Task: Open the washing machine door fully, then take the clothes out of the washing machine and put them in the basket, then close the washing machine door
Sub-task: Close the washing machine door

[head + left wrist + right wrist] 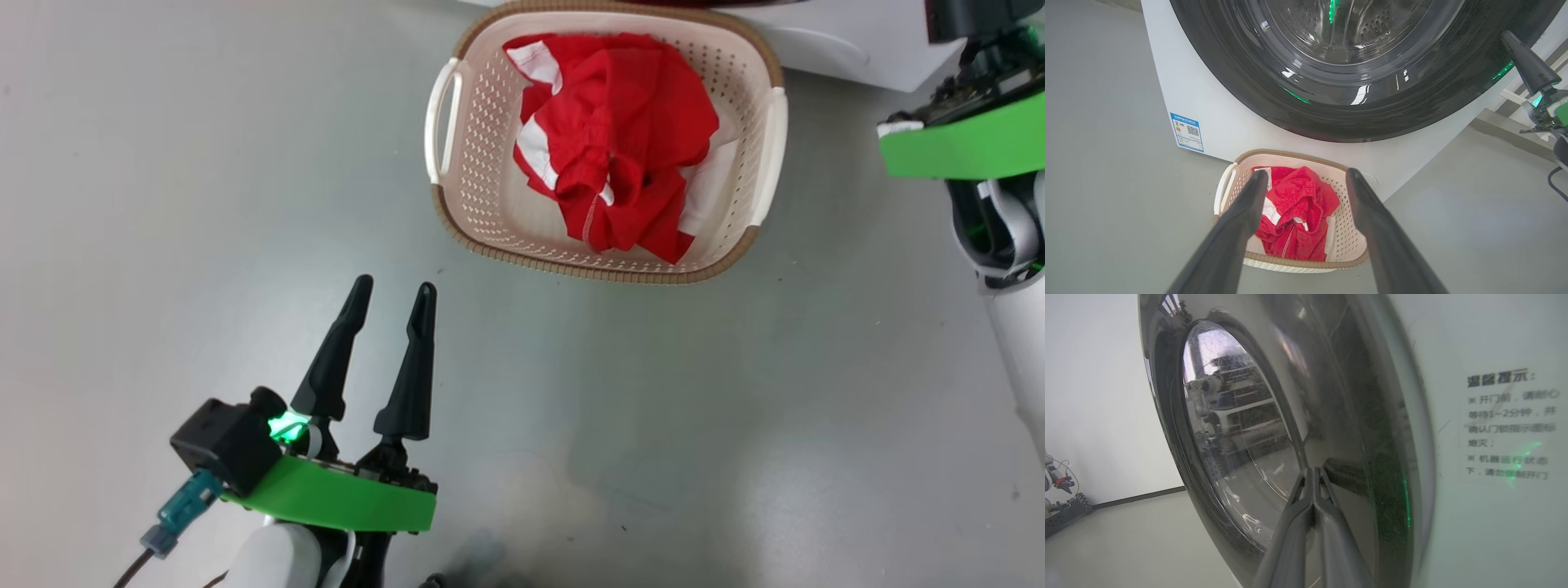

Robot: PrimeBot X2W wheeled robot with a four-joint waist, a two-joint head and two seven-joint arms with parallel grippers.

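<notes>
Head view looks down on a grey floor (163, 204). The basket (482, 180) stands there close to the washing machine (841, 49), and the red clothes (629, 122) with white panels are heaped inside it. The left pincer (394, 286) hangs over the floor, apart from the basket, with its two dark fingers spread and holding nothing.

Left wrist view shows the basket just in front of the washing machine. The machine's white front carries a small blue sticker (1186, 132) with a QR code and print too small to read. The door (1241, 73), with its wide glossy black rim, seems to lie shut against the front, though its top is cut off by the frame.

Right wrist view shows the right pincer (1312, 471) with its fingers pressed together. The tips are at the door's black rim, beside the bulging glass window (1237, 437), and they pinch nothing that can be made out. On the white panel next to the door is a notice (1511, 424) in Chinese. Its heading reads 温馨提示, and the blurred lines under it include 开门前 and 等待1~2分钟. The rest is too soft to read with any certainty.
</notes>
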